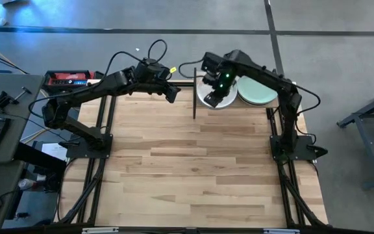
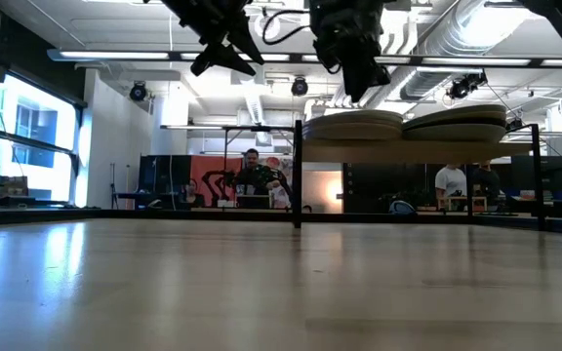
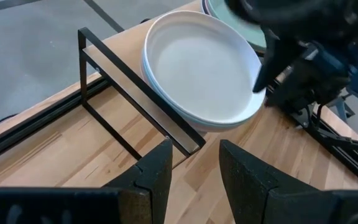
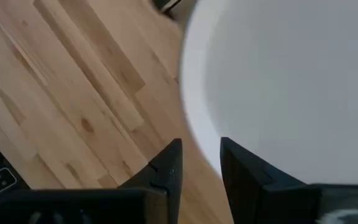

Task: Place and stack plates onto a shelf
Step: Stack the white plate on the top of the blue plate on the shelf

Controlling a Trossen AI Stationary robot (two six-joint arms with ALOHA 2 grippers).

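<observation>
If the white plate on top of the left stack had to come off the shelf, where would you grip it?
Probably pinch the white plate by its raised rim on the table-facing edge, where it overhangs the shelf. The right gripper already hovers above that edge; the mint plate crowds one side.

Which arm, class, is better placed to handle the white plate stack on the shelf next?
Probably the right. Its gripper hangs directly over the white plate stack on the shelf, fingers slightly apart. The left gripper hovers beside the shelf's end, clear of the plates.
</observation>
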